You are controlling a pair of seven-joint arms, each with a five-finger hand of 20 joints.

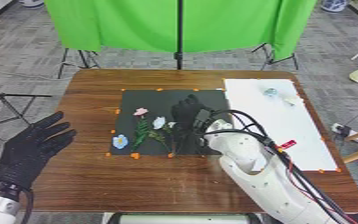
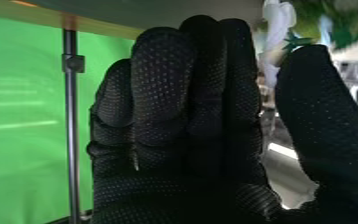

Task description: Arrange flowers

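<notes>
Black fabric covers the left robot hand (image 1: 29, 150), which sits to the left of the dark mat (image 1: 158, 96) over the brown table (image 1: 91, 90), fingers extended and holding nothing. Near the mat's left edge, toward its near side, lies a pale blue flower (image 1: 119, 141). Next on the mat comes a pink flower (image 1: 141, 111), its leafy green stem running toward the near edge; then a white flower (image 1: 159, 123), about the mat's middle. Over the mat's right part is the right robot hand (image 1: 189, 112), partly closed, fingers curled toward the thumb. Right of the mat lies a white sheet (image 1: 273, 135).
</notes>
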